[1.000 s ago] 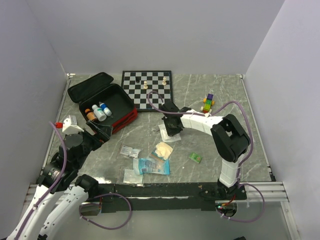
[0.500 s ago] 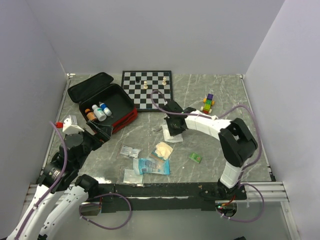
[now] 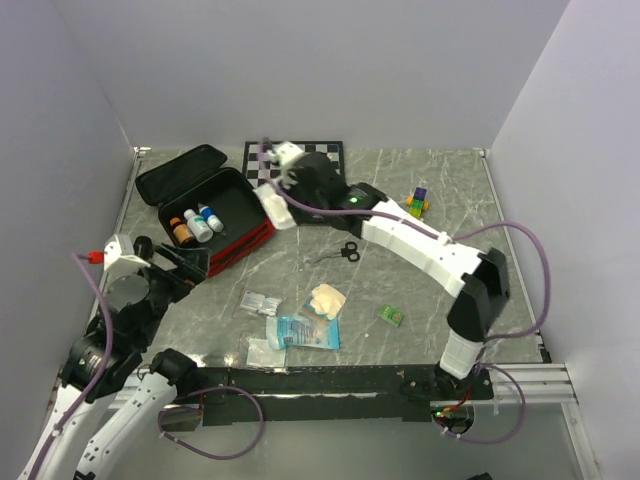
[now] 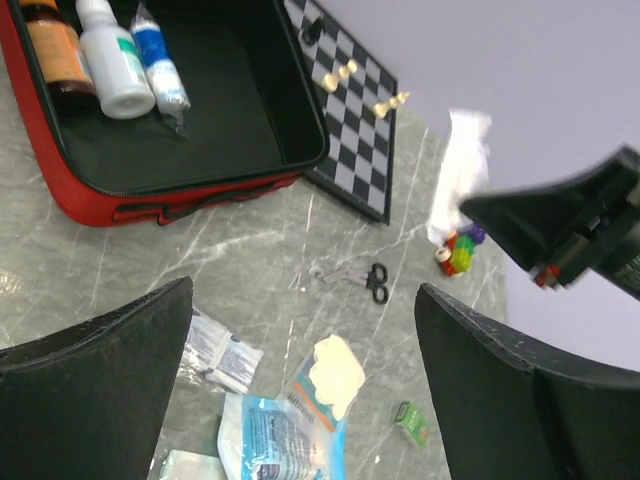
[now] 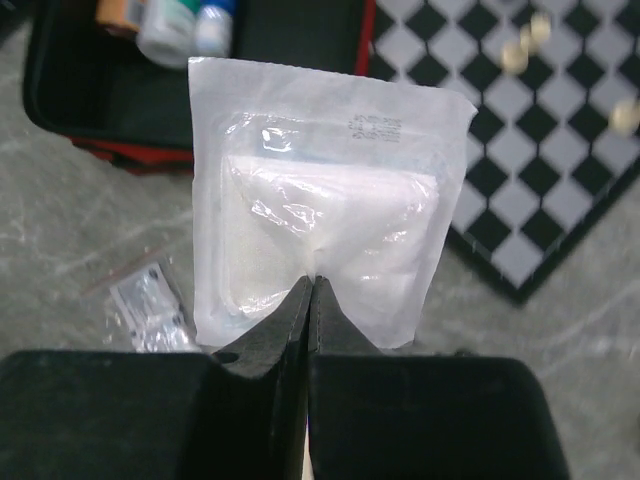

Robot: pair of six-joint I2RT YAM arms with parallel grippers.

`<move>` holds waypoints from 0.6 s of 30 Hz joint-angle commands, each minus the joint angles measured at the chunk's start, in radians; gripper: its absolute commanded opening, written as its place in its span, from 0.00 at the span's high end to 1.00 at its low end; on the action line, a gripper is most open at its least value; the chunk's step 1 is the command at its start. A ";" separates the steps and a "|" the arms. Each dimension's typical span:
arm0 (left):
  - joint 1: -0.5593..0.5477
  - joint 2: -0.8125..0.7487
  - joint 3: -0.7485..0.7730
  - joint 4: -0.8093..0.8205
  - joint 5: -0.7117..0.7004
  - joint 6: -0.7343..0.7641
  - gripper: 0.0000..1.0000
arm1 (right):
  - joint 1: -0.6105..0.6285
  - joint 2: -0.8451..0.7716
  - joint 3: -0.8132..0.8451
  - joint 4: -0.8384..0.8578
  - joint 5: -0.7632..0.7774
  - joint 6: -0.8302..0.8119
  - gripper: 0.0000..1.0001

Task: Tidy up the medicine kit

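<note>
From above, the medicine kit (image 3: 243, 240) lies open at the back left of the marble table (image 3: 450, 190), its lid toward the left wall. The chessboard (image 3: 256, 162) sits just beside it along the back edge. The right gripper (image 3: 283, 195) hangs over the kit's right rim with a white packet (image 3: 273, 209) in it. The left gripper (image 3: 186, 262) stands near the kit's front corner. Scissors (image 3: 346, 252) lie alone in the bare middle stretch. A blue pouch (image 3: 300, 333) and clear sachets (image 3: 262, 303) cluster near the front edge. Grey walls close three sides.

From the left wrist, the left gripper (image 4: 300, 300) has its jaws spread wide with nothing between them. Bare marble lies below, and the scissors (image 4: 356, 279) are ahead. The kit (image 4: 190, 192) is at upper left, with bottles (image 4: 112, 62) lined along its left side and the rest of the black floor free.

From the right wrist, the right gripper (image 5: 312, 312) has its jaws pressed together, pinching the packet (image 5: 322, 200) at its lower edge. The kit's rim (image 5: 120, 125) is behind on the left and the chessboard (image 5: 505, 160) on the right.
</note>
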 commanded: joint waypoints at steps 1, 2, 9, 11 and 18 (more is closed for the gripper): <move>-0.002 -0.045 0.057 -0.003 -0.052 0.020 0.04 | 0.070 0.140 0.186 0.108 -0.008 -0.213 1.00; -0.002 -0.056 0.058 -0.004 -0.055 0.021 0.04 | 0.074 0.195 0.230 0.111 -0.005 -0.234 1.00; -0.004 -0.062 0.066 -0.062 -0.086 0.009 0.04 | 0.077 0.452 0.546 0.100 -0.051 -0.314 1.00; -0.001 -0.058 0.070 -0.073 -0.100 0.009 0.04 | 0.078 0.491 0.573 0.131 -0.037 -0.329 1.00; -0.001 -0.041 0.075 -0.075 -0.115 0.015 0.04 | 0.080 0.614 0.645 0.204 -0.010 -0.343 1.00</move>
